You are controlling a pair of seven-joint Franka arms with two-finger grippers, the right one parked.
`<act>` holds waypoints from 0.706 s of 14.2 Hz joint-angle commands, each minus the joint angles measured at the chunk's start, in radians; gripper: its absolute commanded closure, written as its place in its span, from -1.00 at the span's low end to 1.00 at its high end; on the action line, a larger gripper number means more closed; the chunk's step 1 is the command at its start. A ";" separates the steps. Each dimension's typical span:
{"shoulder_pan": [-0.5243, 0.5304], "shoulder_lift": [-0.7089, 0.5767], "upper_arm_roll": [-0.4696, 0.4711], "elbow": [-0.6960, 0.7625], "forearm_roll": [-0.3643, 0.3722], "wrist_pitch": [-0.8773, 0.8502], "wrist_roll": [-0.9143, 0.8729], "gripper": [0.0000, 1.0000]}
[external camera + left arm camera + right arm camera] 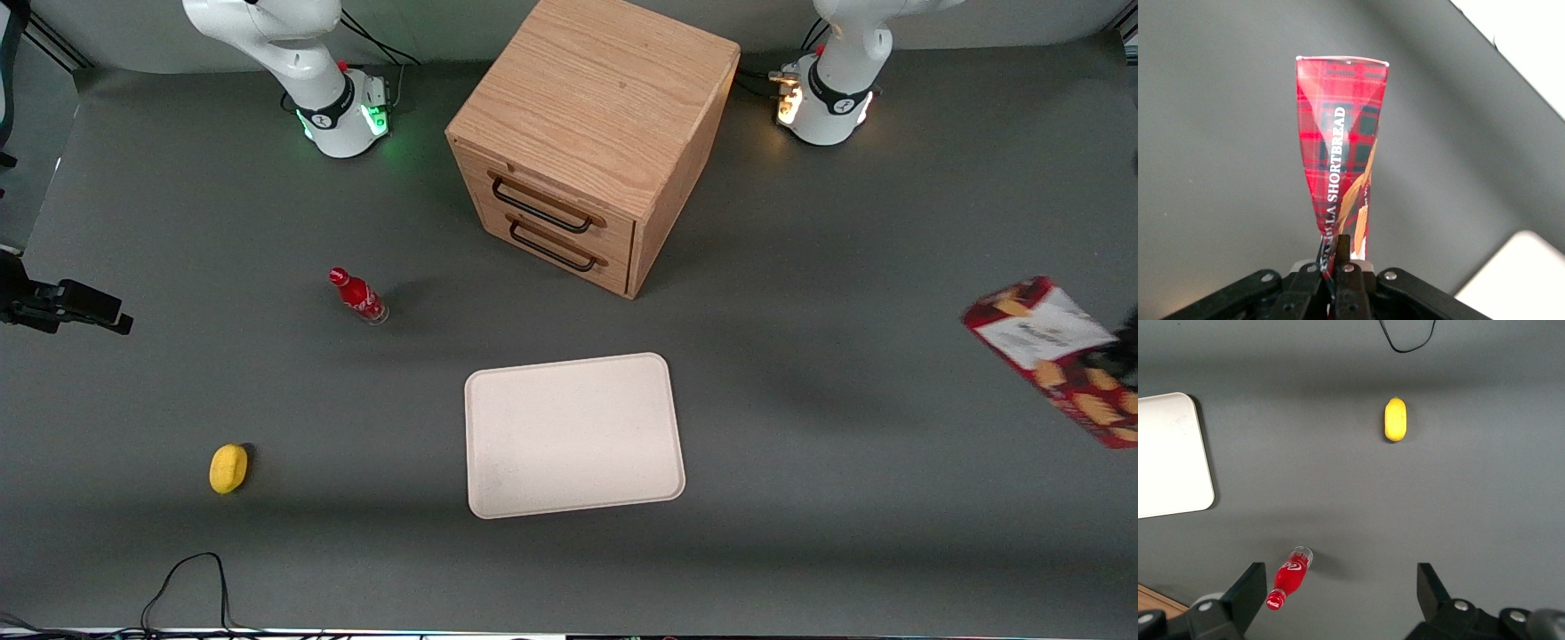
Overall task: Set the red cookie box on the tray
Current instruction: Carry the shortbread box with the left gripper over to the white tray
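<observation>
A wooden two-drawer cabinet [591, 142] stands farther from the front camera than the bare tray [573, 434], while a red bottle [357, 296] and a yellow lump [228, 468] lie toward the parked arm's end of the dark grey table [800, 498]. The gripper [1337, 261], up off the table at the working arm's end, is clenched on the box [1338, 143], well apart from the tray. Its tartan side reads "SHORTBREAD".

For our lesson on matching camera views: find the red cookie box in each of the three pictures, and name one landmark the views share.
Front view: the red cookie box hangs tilted above the table at the working arm's end, held by the gripper.
Left wrist view: the box sticks out from the gripper, jaws shut on it.
Right wrist view: not in it.
Shared landmark: the tray, still bare.
</observation>
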 commanded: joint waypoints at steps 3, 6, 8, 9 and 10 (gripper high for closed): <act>-0.311 -0.001 0.016 -0.009 0.001 -0.038 -0.017 1.00; -0.424 0.039 -0.019 -0.007 -0.005 0.034 -0.062 1.00; -0.422 0.045 -0.096 -0.009 -0.048 0.110 -0.064 1.00; -0.426 0.054 -0.109 -0.009 -0.059 0.137 -0.067 1.00; -0.432 0.066 -0.110 -0.009 -0.060 0.147 -0.079 1.00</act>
